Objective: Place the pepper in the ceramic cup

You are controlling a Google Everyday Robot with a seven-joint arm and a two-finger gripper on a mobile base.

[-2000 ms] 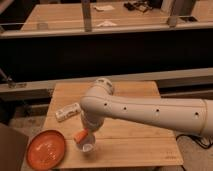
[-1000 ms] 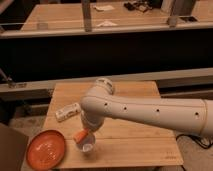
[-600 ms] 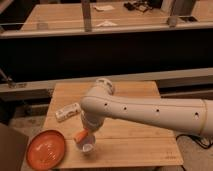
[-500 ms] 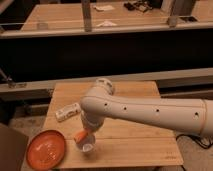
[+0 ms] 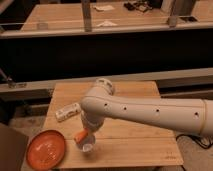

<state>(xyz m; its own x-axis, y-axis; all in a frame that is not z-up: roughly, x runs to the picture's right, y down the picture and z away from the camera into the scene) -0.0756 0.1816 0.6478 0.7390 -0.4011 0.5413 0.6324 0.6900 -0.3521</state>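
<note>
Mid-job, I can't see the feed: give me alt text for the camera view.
The gripper is low over the wooden table, front-left, the orange pepper at its tip just over the ceramic cup. An orange plate lies left of the cup; a white oblong object lies behind.

Gripper (image 5: 86,131) sits over the cup (image 5: 88,146), near left of the table (image 5: 140,145). Pepper (image 5: 80,135) at the cup's rim. Orange plate (image 5: 46,149) just left.
</note>
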